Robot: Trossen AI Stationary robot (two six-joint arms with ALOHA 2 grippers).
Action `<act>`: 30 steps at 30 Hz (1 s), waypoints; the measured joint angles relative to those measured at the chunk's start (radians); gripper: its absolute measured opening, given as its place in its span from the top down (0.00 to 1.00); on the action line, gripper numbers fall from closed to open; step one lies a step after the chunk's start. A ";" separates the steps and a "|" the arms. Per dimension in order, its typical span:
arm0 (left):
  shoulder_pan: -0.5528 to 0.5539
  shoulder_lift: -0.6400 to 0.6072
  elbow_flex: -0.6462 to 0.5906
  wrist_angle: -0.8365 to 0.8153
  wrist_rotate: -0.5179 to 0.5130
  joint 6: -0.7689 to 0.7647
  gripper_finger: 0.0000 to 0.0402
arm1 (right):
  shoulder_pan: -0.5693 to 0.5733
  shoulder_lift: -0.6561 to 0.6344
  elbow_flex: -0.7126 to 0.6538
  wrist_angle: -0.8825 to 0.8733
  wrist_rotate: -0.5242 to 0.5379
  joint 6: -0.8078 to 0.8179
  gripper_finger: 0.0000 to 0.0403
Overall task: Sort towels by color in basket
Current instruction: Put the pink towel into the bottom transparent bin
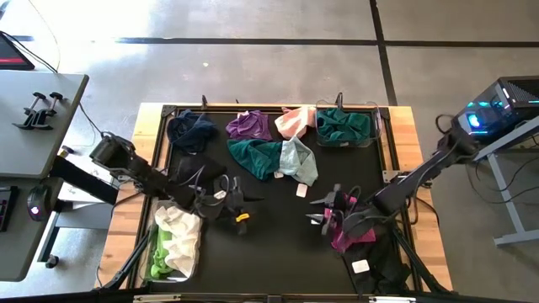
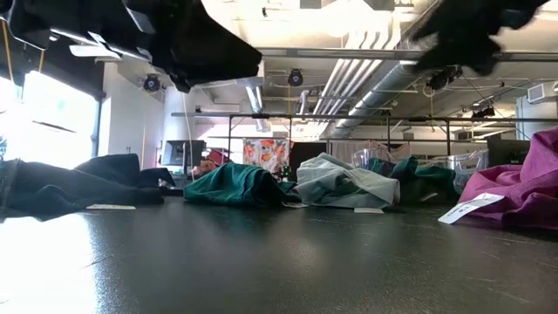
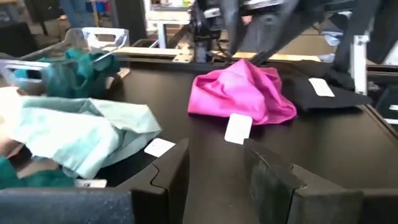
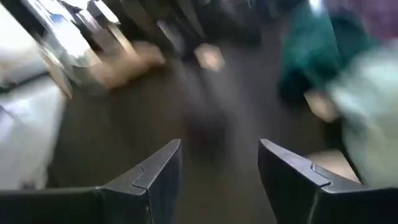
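Overhead, both grippers hover above the black mat: the left gripper (image 1: 238,204) beside the near-left basket (image 1: 157,246) of white and lime towels (image 1: 178,236), the right gripper (image 1: 324,210) just left of the magenta towel (image 1: 349,238). Both claws stand open and empty. Navy (image 1: 192,131), purple (image 1: 249,125), pink (image 1: 292,123), teal (image 1: 255,156) and mint towels (image 1: 298,158) lie along the far side, with more teal in the far-right basket (image 1: 373,126).

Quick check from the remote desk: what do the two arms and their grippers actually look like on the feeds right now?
Both arms are dark, near-black jointed links. The left gripper carries a small orange-yellow marking near its tip and pale cabling at the wrist; its fingers are matte black, blocky, with stepped inner edges. The right gripper is all black, with the same angular black fingers.
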 joint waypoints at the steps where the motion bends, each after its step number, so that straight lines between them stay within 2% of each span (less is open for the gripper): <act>1: -0.001 0.000 0.000 0.001 0.000 0.015 0.66 | 0.000 -0.001 0.046 -0.154 -0.036 0.080 0.50; 4: -0.001 0.000 0.000 0.007 0.000 0.067 0.66 | 0.000 0.017 0.159 -0.498 -0.153 0.279 0.50; 6: 0.001 0.000 0.001 0.007 0.000 0.073 0.66 | 0.000 0.040 0.194 -0.629 -0.243 0.359 0.50; 9: 0.002 0.000 0.000 0.000 0.000 0.072 0.66 | 0.000 0.075 0.191 -0.706 -0.332 0.433 0.50; 12: 0.000 0.000 0.000 -0.004 0.000 0.068 0.66 | 0.000 0.121 0.142 -0.698 -0.393 0.492 0.50; 17: -0.011 0.000 0.000 -0.014 0.000 0.068 0.66 | 0.000 0.216 0.040 -0.643 -0.448 0.543 0.51; 21: -0.021 0.000 0.001 -0.026 0.000 0.084 0.66 | 0.000 0.268 -0.023 -0.516 -0.453 0.574 0.58; 24: -0.038 0.000 0.001 -0.025 -0.024 0.138 0.68 | 0.002 0.283 -0.062 -0.400 -0.386 0.566 0.70; 27: -0.071 0.007 0.001 -0.013 -0.124 0.200 0.72 | 0.000 0.287 -0.088 -0.210 -0.282 0.528 0.83; 30: -0.102 0.014 0.005 -0.013 -0.173 0.301 0.77 | -0.006 0.294 -0.116 0.025 -0.203 0.362 0.94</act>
